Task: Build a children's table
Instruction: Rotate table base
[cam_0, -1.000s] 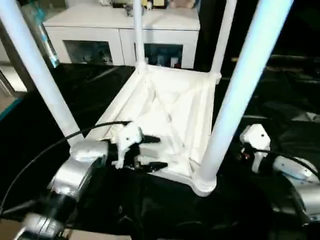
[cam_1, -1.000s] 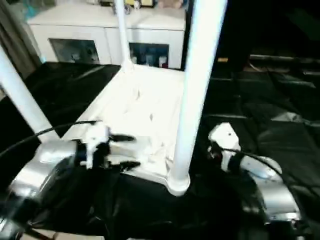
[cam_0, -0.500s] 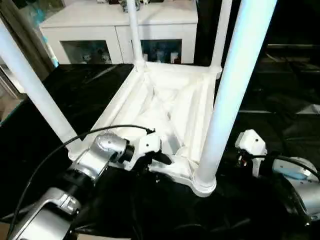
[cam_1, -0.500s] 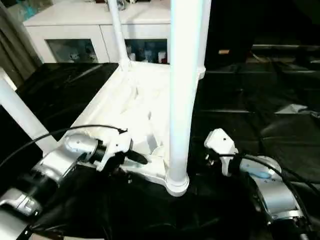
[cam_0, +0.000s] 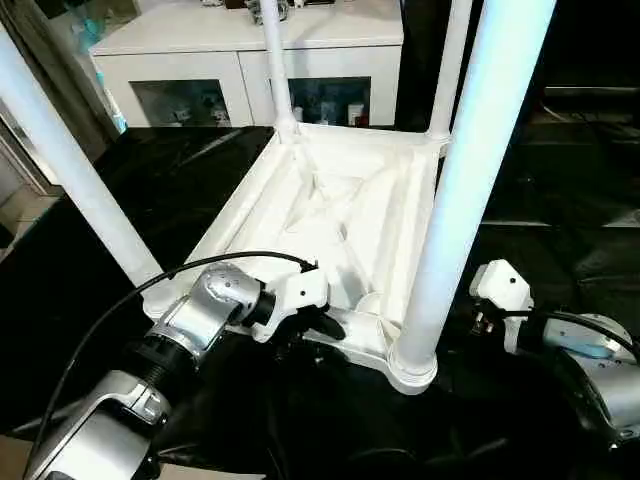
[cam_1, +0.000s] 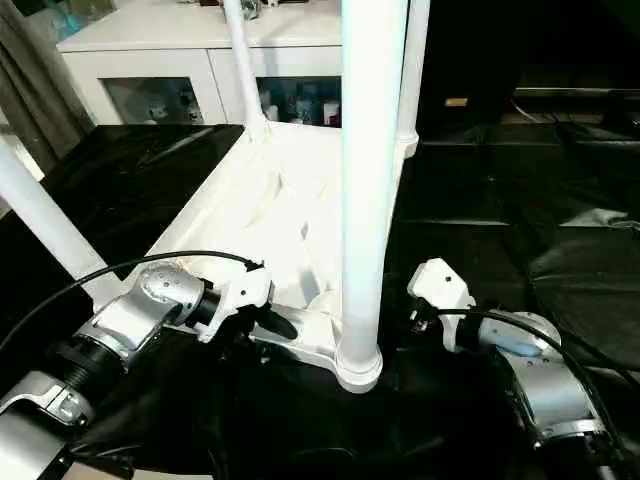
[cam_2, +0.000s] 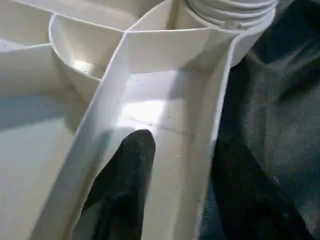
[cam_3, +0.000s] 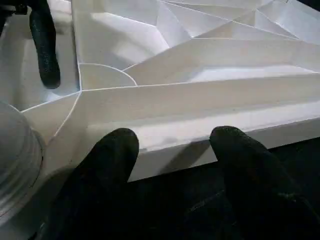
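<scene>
Left gripper (cam_2: 172, 185) set astride the near rim of the upturned children's table (cam_0: 350, 215) at frame centre, rim not visibly clamped, right gripper (cam_3: 175, 150) held apart beside its lower-right corner, white cabinet (cam_0: 190, 60) seen behind.

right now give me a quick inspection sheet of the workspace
surface: black sheet, creased.
job's things: children's table upside down, four legs up.
clutter: nothing seen.
grippers: left gripper straddles the near rim, one finger inside, one outside; right gripper open beside the long edge, near the corner socket.
cables: black cable loops over the left forearm.
surroundings: white glass-door cabinet behind.
</scene>
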